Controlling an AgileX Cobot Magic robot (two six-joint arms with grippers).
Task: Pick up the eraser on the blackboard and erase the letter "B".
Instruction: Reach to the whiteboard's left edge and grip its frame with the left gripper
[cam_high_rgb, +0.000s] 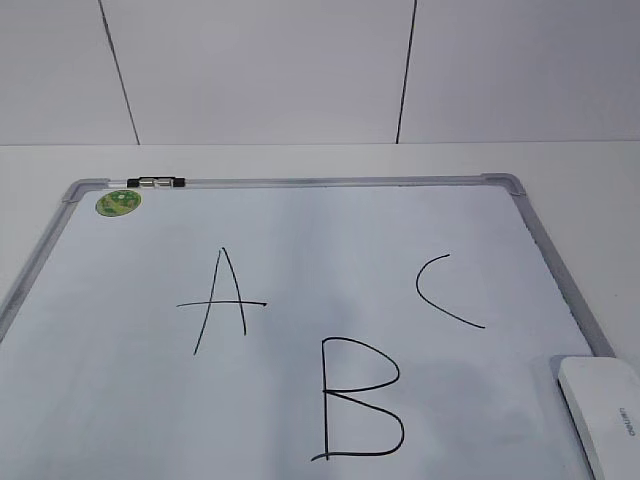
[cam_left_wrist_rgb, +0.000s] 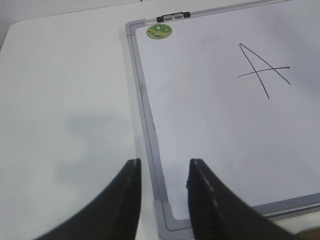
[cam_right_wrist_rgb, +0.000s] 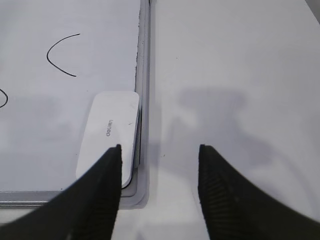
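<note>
eraser lies untouched at the board's near right corner

the eraser (cam_high_rgb: 601, 410) is a white rounded-rectangle block with small grey lettering on its top, and a darker underside shows as a thin edge along its right side in the right wrist view. it lies flat on the blackboard (cam_high_rgb: 300, 182), in the near right corner, its right side against the silver-grey frame. its long axis runs near to far, roughly parallel to the right frame rail, and the lettering runs along that axis.

the letter "B" (cam_high_rgb: 358, 399) stands whole in thin black marker, left of the eraser and well apart from it, with the "A" (cam_high_rgb: 221, 299) farther left and the "C" (cam_high_rgb: 445, 290) beyond the eraser.

the right gripper (cam_right_wrist_rgb: 159, 155) hovers with jaws apart, empty, its left finger over the eraser's near end. the left gripper (cam_left_wrist_rgb: 164, 170) also has its jaws apart, straddling the board's left frame rail near the near left corner.
</note>
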